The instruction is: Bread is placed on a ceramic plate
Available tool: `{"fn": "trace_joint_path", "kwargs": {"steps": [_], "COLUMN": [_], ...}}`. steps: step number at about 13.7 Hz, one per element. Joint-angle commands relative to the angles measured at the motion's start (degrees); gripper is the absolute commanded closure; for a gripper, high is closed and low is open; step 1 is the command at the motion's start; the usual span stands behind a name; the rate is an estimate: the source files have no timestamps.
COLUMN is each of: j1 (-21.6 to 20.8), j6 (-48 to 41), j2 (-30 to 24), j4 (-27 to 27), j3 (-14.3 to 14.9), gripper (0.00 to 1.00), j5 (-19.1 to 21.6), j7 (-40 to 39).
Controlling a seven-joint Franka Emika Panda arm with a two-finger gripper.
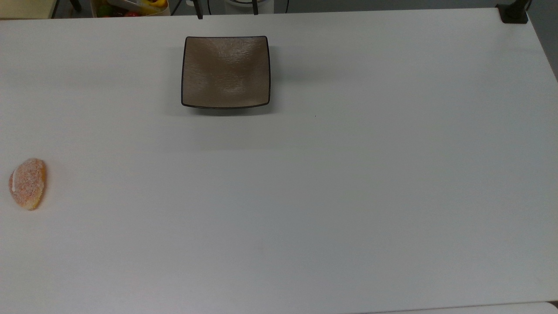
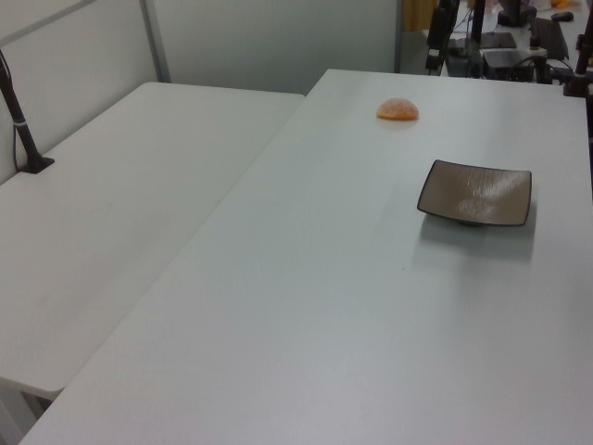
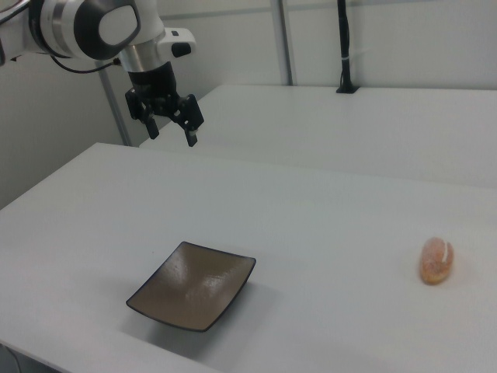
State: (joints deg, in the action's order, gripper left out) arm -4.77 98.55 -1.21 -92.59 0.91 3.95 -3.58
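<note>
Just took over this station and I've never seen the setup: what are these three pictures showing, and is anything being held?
Three fixed cameras watch one white table. The top view looks down on it; the left view and right view look across it from opposite sides. The machine is a robot arm; its gripper hangs open and empty above the table in the right view. On the table lie the plate, bare, and the bread, far from it at the top view's left edge. Nothing is held.

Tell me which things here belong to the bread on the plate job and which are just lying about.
Belongs to the job:
- bread, lying on the white table, far from the plate
- ceramic plate, nothing on it
- hand, open, hanging above the table

Just lying about:
- black post on the neighbouring table
- box of colourful items beyond the table's edge
</note>
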Motion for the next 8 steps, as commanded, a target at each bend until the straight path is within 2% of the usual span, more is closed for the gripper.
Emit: {"fn": "trace_joint_path", "kwargs": {"steps": [1, 8], "j1": [-0.6, -0.2], "j6": [2.2, 2.0], "j2": [-1.2, -1.2], "j4": [-2.3, -2.3], "j3": [0.7, 0.8], "gripper": [0.0, 0.0], "j5": [0.9, 0.9], "j7": [-1.5, -1.5]}}
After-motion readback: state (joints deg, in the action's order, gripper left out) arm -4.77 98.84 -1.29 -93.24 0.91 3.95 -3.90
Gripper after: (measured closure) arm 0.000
